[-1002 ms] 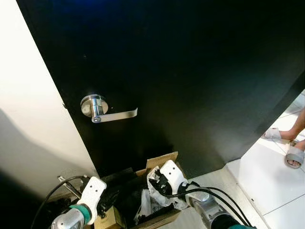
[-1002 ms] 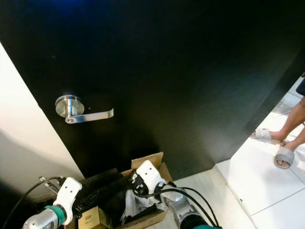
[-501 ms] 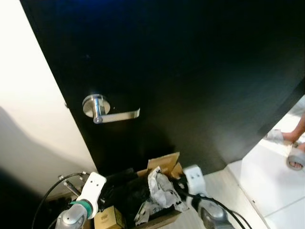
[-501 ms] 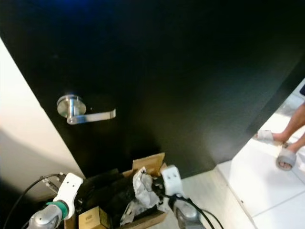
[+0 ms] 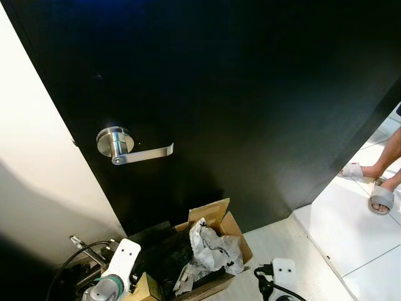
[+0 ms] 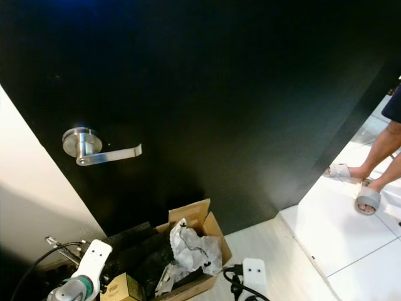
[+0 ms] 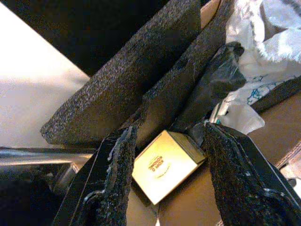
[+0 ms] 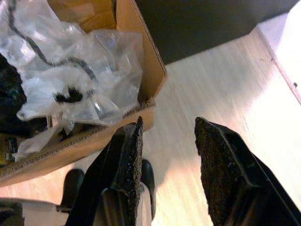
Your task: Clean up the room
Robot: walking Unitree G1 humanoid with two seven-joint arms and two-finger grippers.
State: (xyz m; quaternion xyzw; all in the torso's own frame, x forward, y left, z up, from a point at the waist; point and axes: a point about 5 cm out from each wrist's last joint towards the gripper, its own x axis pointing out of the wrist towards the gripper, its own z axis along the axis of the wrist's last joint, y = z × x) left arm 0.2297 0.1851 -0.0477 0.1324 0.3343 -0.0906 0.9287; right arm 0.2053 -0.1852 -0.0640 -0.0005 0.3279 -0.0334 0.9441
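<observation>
The left gripper point(image 7: 162, 181) hung low over the left end of the cardboard box point(image 5: 216, 216), its two black fingers apart with nothing between them. Just beyond them lay a small gold carton point(image 7: 164, 165) inside the box, and next to it leaned dark foam slabs point(image 7: 131, 89).

The right gripper point(image 8: 167, 160) was lower, to the right of the box, over the pale wooden floor point(image 8: 207, 89). Its fingers were also apart and empty, near the corner of the box but not touching it.

The box stood open on the floor against the black door point(image 5: 250, 94), with crumpled clear plastic wrap point(image 5: 213, 248) piled in its right half. Higher on the door was a silver lever handle point(image 5: 128, 147). To the far right, on white tiles point(image 5: 351, 235), stood a person's feet in grey sandals point(image 5: 382, 199).
</observation>
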